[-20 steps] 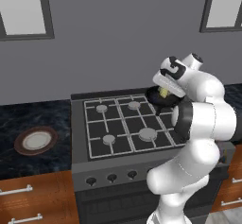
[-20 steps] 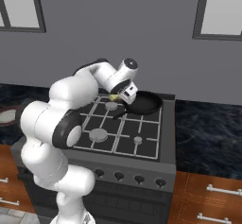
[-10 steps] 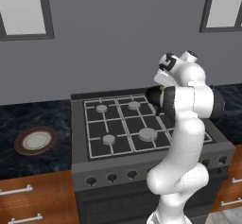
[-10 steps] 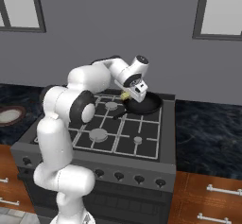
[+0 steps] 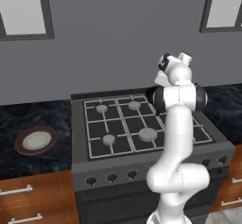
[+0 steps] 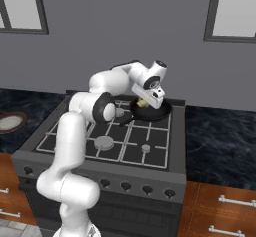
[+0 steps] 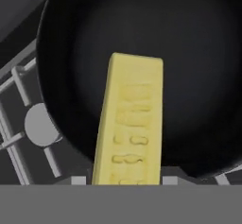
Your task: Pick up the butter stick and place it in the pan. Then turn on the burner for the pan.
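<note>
One butter stick [image 7: 130, 124] fills the middle of your hand view, its near end running down between the gripper [image 6: 143, 101] tips, so you can take the claw as closed on it, narrowed to the stick's width; its far end hangs over the black floor of the pan [image 7: 142, 38], and whether it touches that floor you cannot tell. From the right base view you see the pan [image 6: 150, 112] sitting on the stove [image 6: 107, 141] at the far right burner, close to the stove's back edge and near its right edge; the gripper hangs just above the pan's rim. Beside the pan in the hand view you have a grey burner cap [image 7: 41, 124] and grate bars, close to the rim. Nearer burners in front of the pan lie open and bare. Left of the stove, on the dark marbled counter [image 5: 28, 116], rests a brown-rimmed plate [image 5: 36, 140], well apart from the pan; a grey wall and window frames stand behind the stove.
</note>
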Available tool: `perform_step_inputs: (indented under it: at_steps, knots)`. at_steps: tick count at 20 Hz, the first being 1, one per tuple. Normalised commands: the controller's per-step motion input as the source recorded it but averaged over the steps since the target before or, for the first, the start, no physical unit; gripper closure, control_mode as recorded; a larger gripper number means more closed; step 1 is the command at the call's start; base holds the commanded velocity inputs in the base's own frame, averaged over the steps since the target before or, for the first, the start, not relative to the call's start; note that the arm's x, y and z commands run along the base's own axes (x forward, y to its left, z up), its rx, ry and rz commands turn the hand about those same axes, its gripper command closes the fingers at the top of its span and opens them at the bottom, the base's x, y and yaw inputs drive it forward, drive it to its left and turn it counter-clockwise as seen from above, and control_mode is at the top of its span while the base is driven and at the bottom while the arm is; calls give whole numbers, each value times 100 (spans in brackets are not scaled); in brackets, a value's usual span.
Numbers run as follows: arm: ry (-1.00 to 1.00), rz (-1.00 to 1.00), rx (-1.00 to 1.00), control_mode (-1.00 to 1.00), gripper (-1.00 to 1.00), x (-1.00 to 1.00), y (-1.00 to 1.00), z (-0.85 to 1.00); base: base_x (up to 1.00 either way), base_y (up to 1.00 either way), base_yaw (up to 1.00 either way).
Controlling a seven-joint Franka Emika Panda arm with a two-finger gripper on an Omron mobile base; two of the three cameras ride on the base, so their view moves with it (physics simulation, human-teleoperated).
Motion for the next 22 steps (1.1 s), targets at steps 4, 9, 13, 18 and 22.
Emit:
perform_step_inputs:
  at_steps: [4, 9, 13, 18, 22]
  knots:
    - [10, 0, -3, -100, 100, 32, -6, -46, 0, 0, 0]
    - [7, 0, -5, -100, 100, 40, 0, -33, 0, 0, 0]
    - [2, 0, 0, -100, 100, 18, 0, -22, 0, 0, 0]
    - [0, 0, 0, -100, -100, -1, 0, -15, 0, 0, 0]
    - [-7, 0, 0, -100, -100, -45, 10, 1, 0, 0, 0]
